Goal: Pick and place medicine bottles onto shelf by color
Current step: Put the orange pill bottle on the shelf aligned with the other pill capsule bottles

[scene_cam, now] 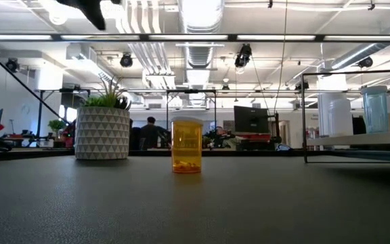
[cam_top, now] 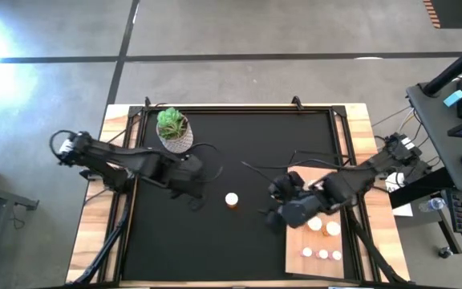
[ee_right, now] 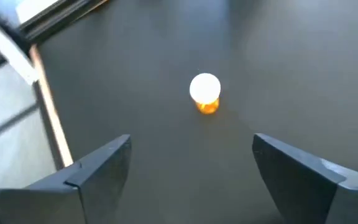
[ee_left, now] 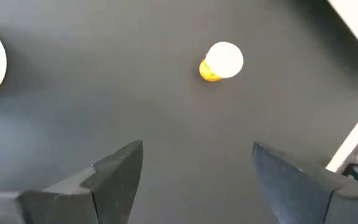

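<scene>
One amber medicine bottle with a white cap stands upright on its base in the middle of the black mat. It also shows in the low view, the left wrist view and the right wrist view. My left gripper hovers open and empty just left of the bottle; its fingers show apart in its wrist view. My right gripper hovers open and empty just right of the bottle. The pale wooden shelf lies at the right with several bottles standing on it.
A potted green plant in a white patterned pot stands at the mat's far left and shows in the low view. The wooden table rim frames the mat. Cables loop above the mat near the right arm.
</scene>
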Action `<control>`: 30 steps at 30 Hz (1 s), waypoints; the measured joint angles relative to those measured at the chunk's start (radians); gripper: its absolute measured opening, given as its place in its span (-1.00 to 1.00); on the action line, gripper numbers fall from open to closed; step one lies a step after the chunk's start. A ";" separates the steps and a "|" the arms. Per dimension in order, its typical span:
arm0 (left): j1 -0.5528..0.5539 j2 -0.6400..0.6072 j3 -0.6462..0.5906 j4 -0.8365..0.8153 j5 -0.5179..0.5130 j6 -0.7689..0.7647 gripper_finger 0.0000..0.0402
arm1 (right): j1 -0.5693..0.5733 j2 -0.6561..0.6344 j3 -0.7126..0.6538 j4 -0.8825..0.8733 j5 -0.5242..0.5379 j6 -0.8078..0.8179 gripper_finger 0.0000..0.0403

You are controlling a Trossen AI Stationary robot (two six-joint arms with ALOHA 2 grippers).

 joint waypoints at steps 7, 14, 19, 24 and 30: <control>-0.073 -0.145 -0.075 0.013 -0.041 0.004 0.42 | -0.095 0.128 0.002 0.040 0.000 0.132 0.73; -0.091 -0.203 -0.096 0.044 -0.050 0.083 0.42 | -0.139 0.250 0.006 0.097 -0.057 0.209 0.70; -0.091 -0.219 -0.096 0.045 -0.066 0.122 0.42 | -0.160 0.310 0.006 0.177 -0.068 0.208 0.68; -0.090 -0.222 -0.096 0.045 -0.075 0.122 0.42 | -0.174 0.345 0.008 0.244 -0.067 0.194 0.70; -0.091 -0.222 -0.098 0.045 -0.075 0.132 0.42 | -0.187 0.395 0.008 0.277 -0.068 0.193 0.71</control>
